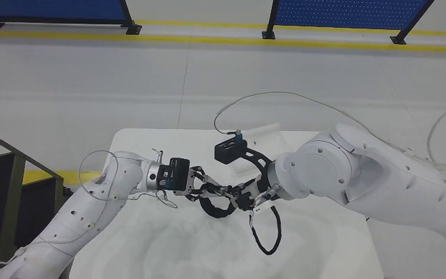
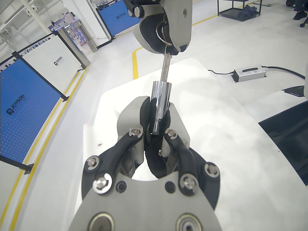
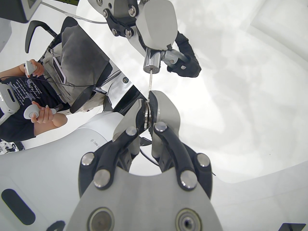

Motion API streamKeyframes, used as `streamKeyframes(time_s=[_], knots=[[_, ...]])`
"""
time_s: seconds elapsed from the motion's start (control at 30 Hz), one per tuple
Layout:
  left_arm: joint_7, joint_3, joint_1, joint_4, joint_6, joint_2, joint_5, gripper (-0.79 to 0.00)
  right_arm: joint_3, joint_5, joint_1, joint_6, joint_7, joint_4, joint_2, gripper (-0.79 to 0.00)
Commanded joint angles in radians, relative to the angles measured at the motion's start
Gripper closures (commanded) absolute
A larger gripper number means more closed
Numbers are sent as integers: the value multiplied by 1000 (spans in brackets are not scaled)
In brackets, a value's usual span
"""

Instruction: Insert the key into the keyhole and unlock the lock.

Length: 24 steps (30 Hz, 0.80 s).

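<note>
My R pincer, clenched on the key head, has the blade tip seemingly just inside the keyhole of the chrome lock that my L pincer grips above the table, so I'd keep blade & cyl. axes aligned, push fully home w/o side load, then twist.

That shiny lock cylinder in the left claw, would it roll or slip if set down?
Probably rolls: the lock cylinder is round and smooth, and the table is flat. Likely slippery: its chrome looks polished, though the left claw grips it with dark textured pads. Seems solid metal, so probably heavy for its size.
</note>
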Motion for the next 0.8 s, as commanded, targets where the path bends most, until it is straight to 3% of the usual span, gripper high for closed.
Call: streamKeyframes(time_s=[0.0, 0.77], knots=[[0, 0, 0, 0, 0, -1, -2, 0, -1, 0, -2, -1, 1, 5, -2, 0], [-3, -1, -2, 0, -3, -5, 6, 0, -14, 9, -2, -10, 10, 38, -17, 0]])
